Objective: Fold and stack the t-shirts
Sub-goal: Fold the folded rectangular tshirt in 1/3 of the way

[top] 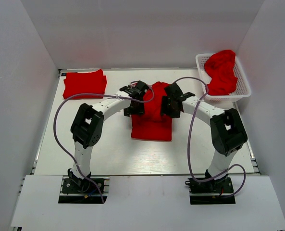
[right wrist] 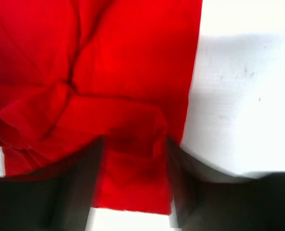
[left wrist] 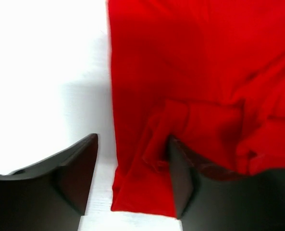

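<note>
A red t-shirt [top: 152, 122] lies partly folded in the middle of the white table [top: 108, 154], its far part bunched. My left gripper [top: 135, 103] is over the shirt's left edge. In the left wrist view its jaws stand open [left wrist: 132, 178] with a wrinkled fold of the shirt [left wrist: 190, 72] between them. My right gripper [top: 170, 103] is over the shirt's right edge. In the right wrist view it is open [right wrist: 135, 183] astride a bunched fold of the shirt [right wrist: 128, 62]. A folded red t-shirt [top: 84, 83] lies at the back left.
A white lattice basket [top: 200, 65] stands at the back right with crumpled red t-shirts [top: 221, 72] in it. White walls close in the table on the left, back and right. Purple cables loop from both arms.
</note>
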